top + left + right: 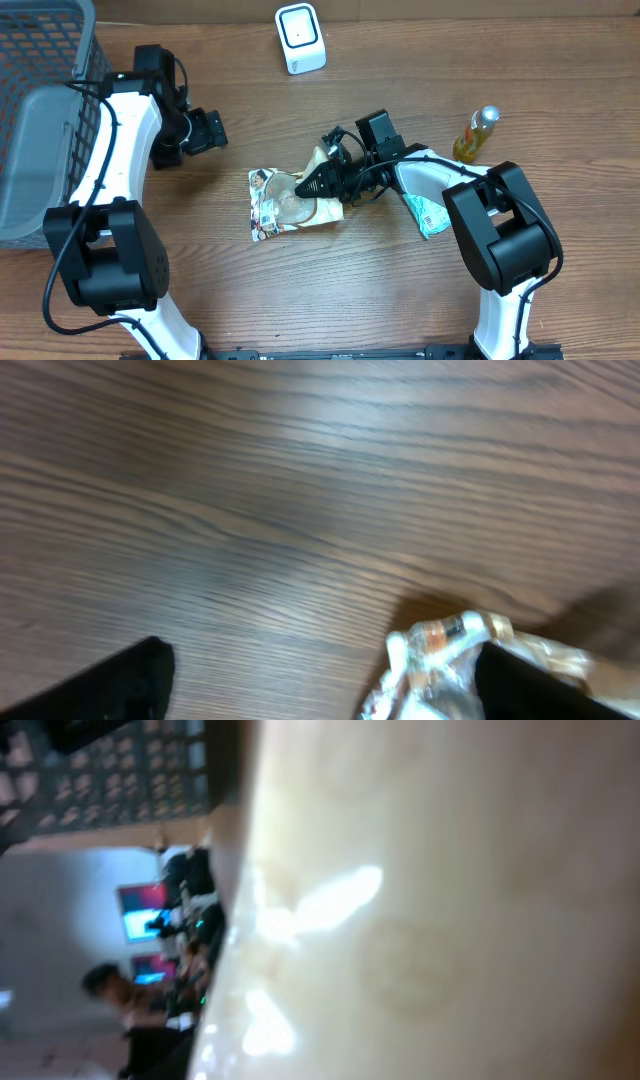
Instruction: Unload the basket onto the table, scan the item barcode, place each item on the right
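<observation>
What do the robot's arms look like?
The left arm and right arm have smooth white shells with chunky black joints. Thin black cables loop alongside them. The left gripper and right gripper are black.

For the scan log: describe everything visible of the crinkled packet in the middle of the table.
The packet is a glossy, crinkled plastic pouch, cream and tan with white edges and print down its left side. It lies crumpled on the wooden table near the centre, upper right corner lifted. The right tool lies over that end; whether it grips is unclear.
</observation>
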